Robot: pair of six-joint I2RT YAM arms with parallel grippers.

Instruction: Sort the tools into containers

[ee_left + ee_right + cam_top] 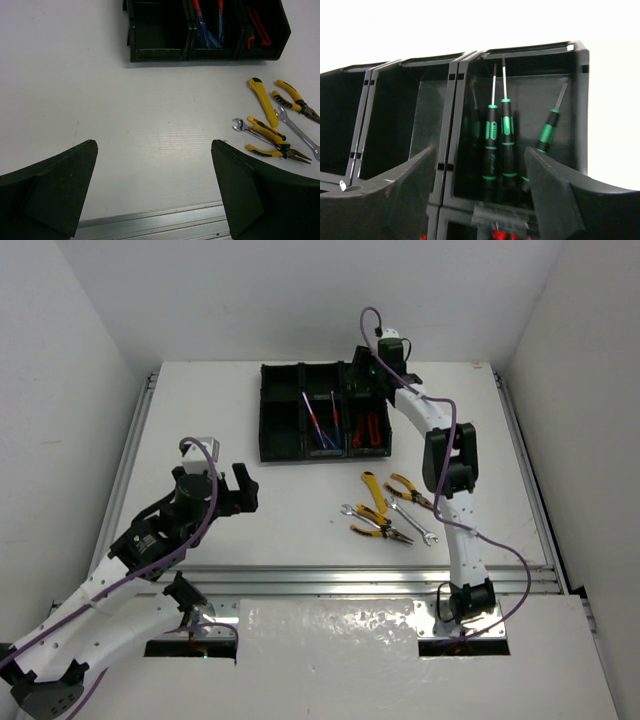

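Observation:
The containers are one black organiser tray [262, 410] at the far middle of the table. My right gripper [362, 372] hangs over its far right compartment, open with nothing between its fingers. Straight ahead of the right gripper [479, 155], three black-green screwdrivers [491, 145] lean upright in that compartment. Blue and red screwdrivers [320, 420] and red cutters [368, 428] lie in the near compartments. Yellow-handled pliers [380, 525], a second pair [410, 490], a yellow knife [373, 490] and silver wrenches [412, 520] lie on the table. My left gripper [240, 490] is open and empty at the near left, away from them.
In the left wrist view, the left gripper [154, 150] hovers over bare table near the aluminium rail [160, 220]. The tray [160, 51] shows ahead and the loose tools [272, 142] to the right. White walls enclose the table.

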